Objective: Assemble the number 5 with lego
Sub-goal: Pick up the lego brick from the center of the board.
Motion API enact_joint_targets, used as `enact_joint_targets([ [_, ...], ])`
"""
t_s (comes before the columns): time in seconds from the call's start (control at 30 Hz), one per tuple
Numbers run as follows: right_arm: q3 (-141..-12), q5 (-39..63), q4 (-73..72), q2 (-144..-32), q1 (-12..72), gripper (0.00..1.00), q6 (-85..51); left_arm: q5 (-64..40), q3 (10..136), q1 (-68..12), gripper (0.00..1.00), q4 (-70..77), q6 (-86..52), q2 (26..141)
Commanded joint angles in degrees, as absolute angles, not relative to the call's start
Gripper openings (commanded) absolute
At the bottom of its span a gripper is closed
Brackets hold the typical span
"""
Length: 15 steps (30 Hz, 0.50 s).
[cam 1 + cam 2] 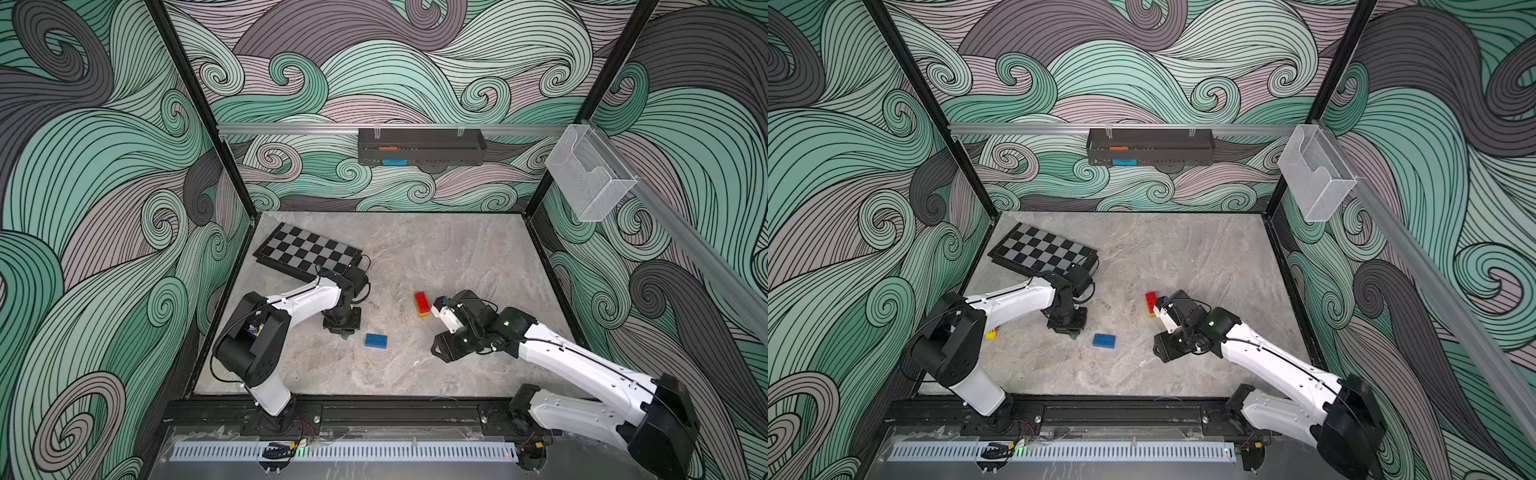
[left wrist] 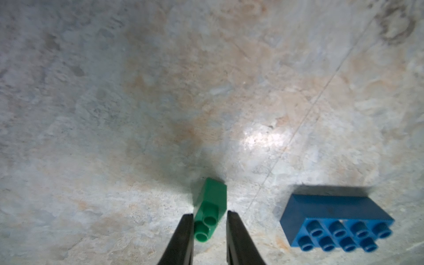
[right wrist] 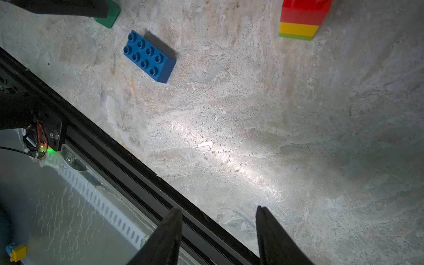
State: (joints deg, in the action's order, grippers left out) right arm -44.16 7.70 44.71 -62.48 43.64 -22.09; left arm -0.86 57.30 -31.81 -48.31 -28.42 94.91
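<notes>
A small dark green lego brick stands upright on the table, also visible in both top views. My left gripper points down over it with its jaws either side of the studded end. One finger touches the brick and a gap shows at the other. A blue eight-stud brick lies just to its right. A stack of red, yellow and lime green rows stands mid-table. My right gripper hangs open and empty near the front rail, beside the stack.
A chessboard lies at the back left behind the left arm. A yellow brick sits by the left arm's elbow. The black front rail bounds the table. A dark tray and a clear box hang on the walls.
</notes>
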Motion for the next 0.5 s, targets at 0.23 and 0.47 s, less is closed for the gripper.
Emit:
enact_joint_targets([
  [0.23,-43.5,8.3,44.3,-61.9,43.1,0.55,-22.3,0.6,59.7,-31.5,0.36,-50.7,-26.9,93.1],
  [0.47,-43.4,8.4,44.2,-61.7,42.9,0.55,-22.4,0.6,58.6,-31.5,0.36,-49.1,-26.5,94.6],
])
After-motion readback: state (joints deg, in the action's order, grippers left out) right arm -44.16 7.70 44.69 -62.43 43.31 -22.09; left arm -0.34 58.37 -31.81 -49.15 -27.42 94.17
